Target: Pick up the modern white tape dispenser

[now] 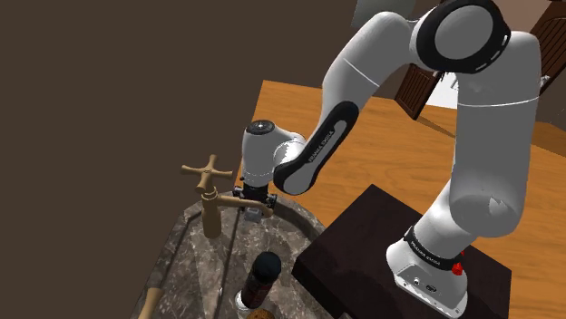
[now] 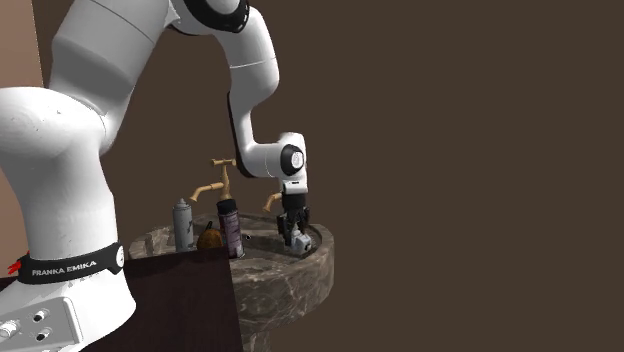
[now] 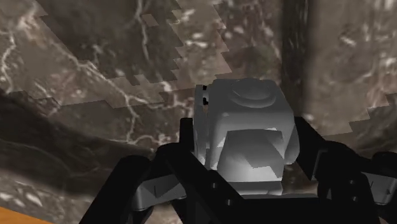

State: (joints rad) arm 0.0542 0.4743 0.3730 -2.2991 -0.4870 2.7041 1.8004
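Two-sided clamp in place: all-black gripper (image 3: 245, 149) closed onto both flanks of boxy grey-white tape dispenser (image 3: 248, 124), low inside round dark marble basin (image 2: 318, 262), at 3 o'clock from black cylindrical can (image 2: 230, 228) in second exterior view. Hold squeeze firm; lift straight up, clear of brass tap (image 2: 222, 182) at 10 o'clock.

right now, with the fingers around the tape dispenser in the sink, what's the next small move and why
Probably a straight lift. In the wrist view the fingers sit against both sides of the grey-white tape dispenser, so it looks clasped; the second exterior view shows it low in the marble basin, near the faucet, so rising vertically seems safest.
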